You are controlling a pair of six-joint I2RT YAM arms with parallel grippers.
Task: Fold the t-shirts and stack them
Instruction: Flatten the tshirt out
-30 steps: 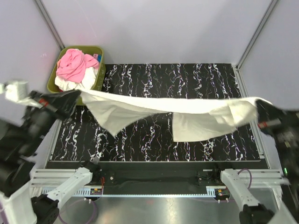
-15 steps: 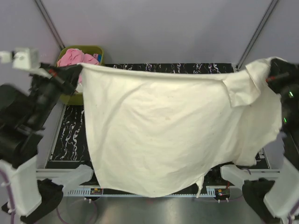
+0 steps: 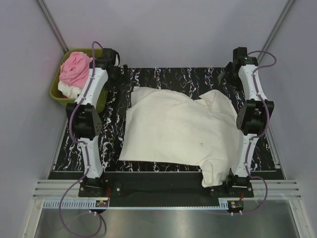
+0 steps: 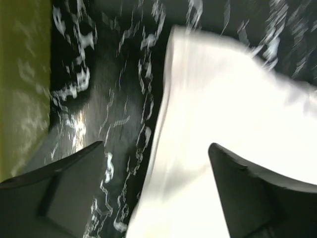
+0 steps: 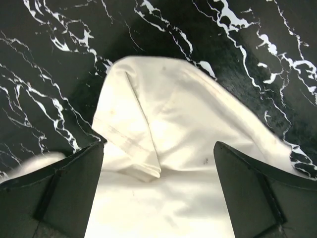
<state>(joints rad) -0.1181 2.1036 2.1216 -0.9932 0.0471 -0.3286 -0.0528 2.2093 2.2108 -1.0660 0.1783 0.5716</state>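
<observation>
On the middle of the black marbled table: one cream shirt lying loose, both claws let go.

We've got the cream t-shirt (image 3: 178,129) spread out rumpled across most of the table (image 3: 163,74), with one bit drooping over the near edge toward the right corner. The left gripper (image 4: 156,145) sits over the shirt's far-left corner with its fingers spread wide and nothing pinched. That wrist view is pretty blurry, so we can't tell if it touches the cloth. The right gripper (image 5: 158,144) is spread wide too, right above the far-right corner where the sleeve lies creased. Just off the table's far-left corner, the olive bin (image 3: 55,91) holds a pink garment (image 3: 77,69) and something white.
</observation>
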